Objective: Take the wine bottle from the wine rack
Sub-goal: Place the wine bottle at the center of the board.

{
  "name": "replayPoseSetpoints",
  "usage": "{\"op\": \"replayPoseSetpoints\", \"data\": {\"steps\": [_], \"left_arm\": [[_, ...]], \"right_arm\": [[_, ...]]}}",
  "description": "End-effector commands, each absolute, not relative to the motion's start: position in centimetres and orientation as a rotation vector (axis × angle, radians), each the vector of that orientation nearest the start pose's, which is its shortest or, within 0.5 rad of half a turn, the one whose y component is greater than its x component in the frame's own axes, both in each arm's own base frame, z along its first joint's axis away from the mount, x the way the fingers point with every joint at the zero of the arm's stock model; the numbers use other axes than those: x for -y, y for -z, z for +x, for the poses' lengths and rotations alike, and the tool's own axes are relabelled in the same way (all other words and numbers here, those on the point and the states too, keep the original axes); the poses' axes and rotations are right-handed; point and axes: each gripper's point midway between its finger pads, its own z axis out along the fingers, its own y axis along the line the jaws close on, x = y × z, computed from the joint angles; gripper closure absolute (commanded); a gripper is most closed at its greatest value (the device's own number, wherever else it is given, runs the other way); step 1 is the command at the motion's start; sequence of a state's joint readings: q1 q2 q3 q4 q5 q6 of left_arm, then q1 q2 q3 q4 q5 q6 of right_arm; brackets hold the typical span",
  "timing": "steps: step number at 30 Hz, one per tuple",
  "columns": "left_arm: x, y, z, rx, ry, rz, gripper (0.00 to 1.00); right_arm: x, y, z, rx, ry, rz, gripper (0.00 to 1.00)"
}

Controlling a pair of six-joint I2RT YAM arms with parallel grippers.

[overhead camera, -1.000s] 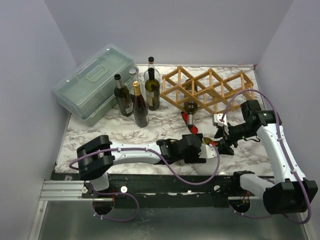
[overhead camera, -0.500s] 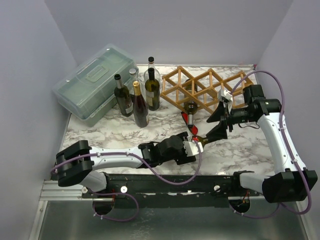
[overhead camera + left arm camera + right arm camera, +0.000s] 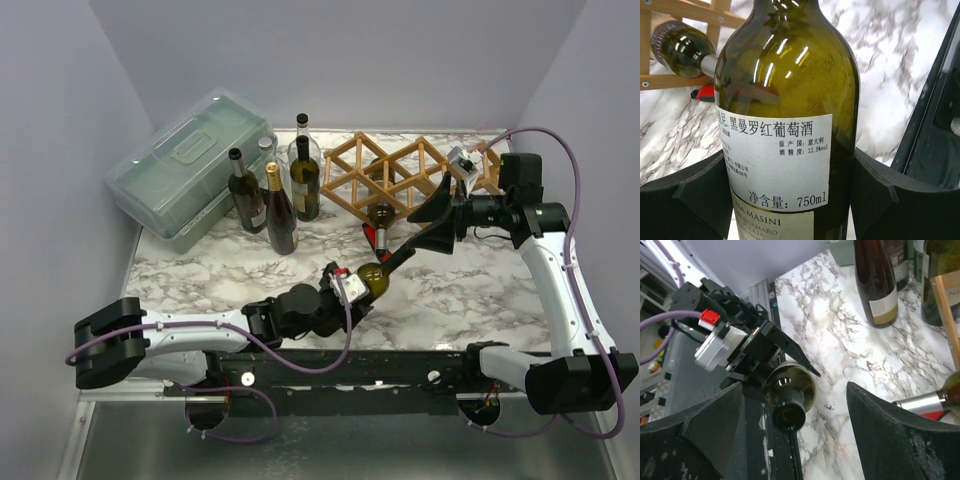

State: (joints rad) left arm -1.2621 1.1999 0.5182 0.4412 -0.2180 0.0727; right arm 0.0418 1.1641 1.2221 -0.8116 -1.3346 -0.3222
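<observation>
One white-and-grey marble-patterned table top (image 3: 480, 290) carries everything, and with the top view read as a dial and the arm bases at 6 o'clock, the translucent green-grey plastic lidded box (image 3: 185, 170) sits at 10 o'clock against the left wall. At 1 o'clock stands the light-brown wooden lattice wine rack (image 3: 400, 175) with its row of diamond-shaped cells. The white-and-black left arm (image 3: 200, 328) stretches from 8 o'clock towards the centre, while the white-and-black right arm (image 3: 555, 270) rises along the 3 o'clock side and bends back inward. A cluster of upright dark and clear glass bottles (image 3: 280, 205) stands at 11 o'clock, between box and rack. The dark green glass wine bottle with a white label (image 3: 785, 100) is off the rack, at 7 o'clock from the rack's front edge, its neck pointing to 2 o'clock. The left gripper (image 3: 348, 290) is clenched on this bottle's labelled body, a black finger pressed to each flank. The right gripper (image 3: 796, 390) is released, its two black wedge fingers (image 3: 705, 430) spread wide on either side of the bottle's open mouth with a gap on both sides. A second dark bottle with a silver-grey neck (image 3: 380, 228) lies in a rack cell, neck poking out towards 6 o'clock
</observation>
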Motion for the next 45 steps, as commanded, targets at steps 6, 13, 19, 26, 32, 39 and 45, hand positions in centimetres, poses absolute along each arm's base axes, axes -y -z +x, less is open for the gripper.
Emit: {"op": "replayPoseSetpoints", "data": {"steps": [6,13,19,26,32,39,45], "left_arm": [[34.8,-25.0,16.8,-1.355,0.916,0.53,1.0],[34.9,-25.7,16.8,-1.34,0.951,0.486,1.0],[34.9,-25.7,16.9,-1.337,0.958,0.476,1.0],[34.5,-25.5,17.0,-1.345,0.96,0.445,1.0],[34.1,-25.4,17.3,-1.344,0.957,0.413,1.0],[33.5,-25.4,17.5,-1.336,0.953,0.385,1.0],[33.4,-25.2,17.5,-1.336,0.95,0.379,1.0]], "right_arm": [[-20.1,-32.3,20.8,-1.661,-1.418,-0.991,0.12],[-22.4,-32.0,20.6,-1.646,-1.378,-1.047,0.11],[-24.5,-32.8,21.4,-1.605,-1.335,-1.095,0.11],[-26.0,-33.7,21.4,-1.579,-1.332,-1.138,0.15],[-26.9,-34.1,21.0,-1.583,-1.374,-1.161,0.23],[-27.6,-33.5,20.8,-1.607,-1.427,-1.164,0.35],[-27.8,-33.6,20.7,-1.62,-1.475,-1.153,0.53]]}}
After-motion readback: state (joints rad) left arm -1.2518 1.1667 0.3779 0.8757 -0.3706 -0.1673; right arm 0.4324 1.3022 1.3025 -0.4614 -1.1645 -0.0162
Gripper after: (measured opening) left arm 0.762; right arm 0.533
